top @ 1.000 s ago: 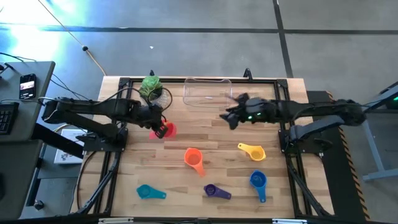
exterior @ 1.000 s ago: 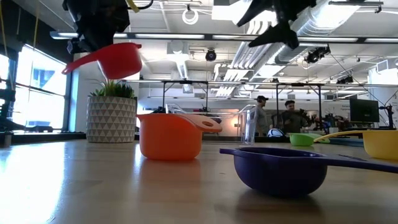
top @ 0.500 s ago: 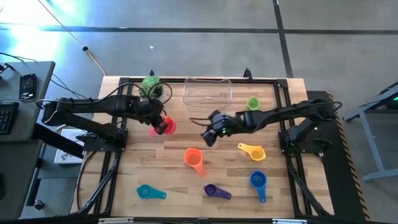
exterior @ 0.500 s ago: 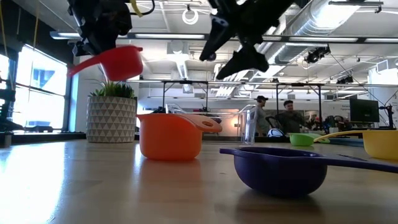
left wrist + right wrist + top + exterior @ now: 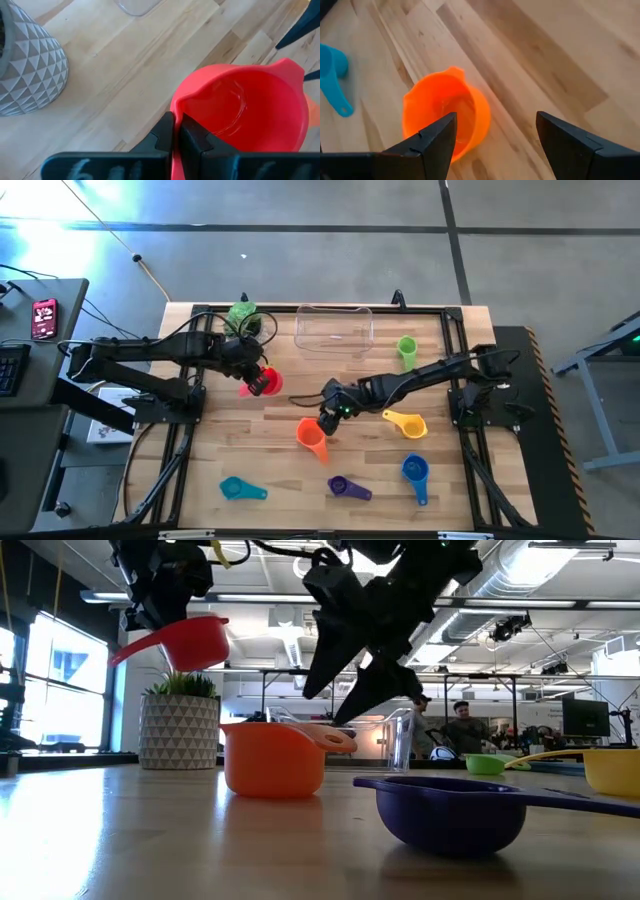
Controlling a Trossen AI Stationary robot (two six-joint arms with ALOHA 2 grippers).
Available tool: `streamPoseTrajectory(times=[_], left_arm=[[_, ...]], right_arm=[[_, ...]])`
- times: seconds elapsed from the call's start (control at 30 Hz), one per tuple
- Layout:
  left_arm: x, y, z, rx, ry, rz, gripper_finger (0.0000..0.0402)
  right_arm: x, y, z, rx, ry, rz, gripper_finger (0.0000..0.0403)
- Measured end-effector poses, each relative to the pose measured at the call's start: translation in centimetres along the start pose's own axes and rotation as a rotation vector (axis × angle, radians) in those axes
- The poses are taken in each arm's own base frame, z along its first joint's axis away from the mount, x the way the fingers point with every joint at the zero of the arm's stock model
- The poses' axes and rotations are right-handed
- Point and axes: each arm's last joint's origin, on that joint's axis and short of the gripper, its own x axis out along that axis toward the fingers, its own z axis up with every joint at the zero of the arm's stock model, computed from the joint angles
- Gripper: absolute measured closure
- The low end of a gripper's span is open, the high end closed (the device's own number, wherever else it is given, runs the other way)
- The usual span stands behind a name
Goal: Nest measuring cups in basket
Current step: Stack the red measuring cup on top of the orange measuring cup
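No writing is readable. The left gripper, beside the basket, pinches the red cup. The right gripper gapes empty over the orange cup, nearer than the basket

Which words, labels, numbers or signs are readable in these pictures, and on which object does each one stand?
None can be read.
Left tool: pale marks on its dark body, too blurred to read.
Measuring cups, such as the red cup and orange cup: no print visible.

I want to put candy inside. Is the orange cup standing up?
Upright: the orange plastic measuring cup sits mouth-up on the wooden table, empty.
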Motion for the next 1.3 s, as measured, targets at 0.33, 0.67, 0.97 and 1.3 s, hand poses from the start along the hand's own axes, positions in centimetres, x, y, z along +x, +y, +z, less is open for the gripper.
streamPoseTrajectory(times=[0.33, 0.67, 0.97, 1.3], left_arm=[[0.0, 0.0, 0.0, 0.022, -0.001, 0.000, 0.0396], [0.0, 0.0, 0.0, 0.023, -0.001, -0.001, 0.0396], [0.0, 0.0, 0.0, 0.021, -0.001, 0.000, 0.0396], [0.0, 0.0, 0.0, 0.036, -0.002, 0.001, 0.0396]], right_arm=[[2.0, 0.0, -0.9, 0.023, 0.015, -0.015, 0.0140], [3.1, -0.4, -1.5, 0.021, 0.056, -0.026, 0.0140], [3.2, -0.6, -1.2, 0.060, 0.055, -0.027, 0.0201], [3.2, -0.6, -1.1, 0.144, 0.035, -0.035, 0.0358]])
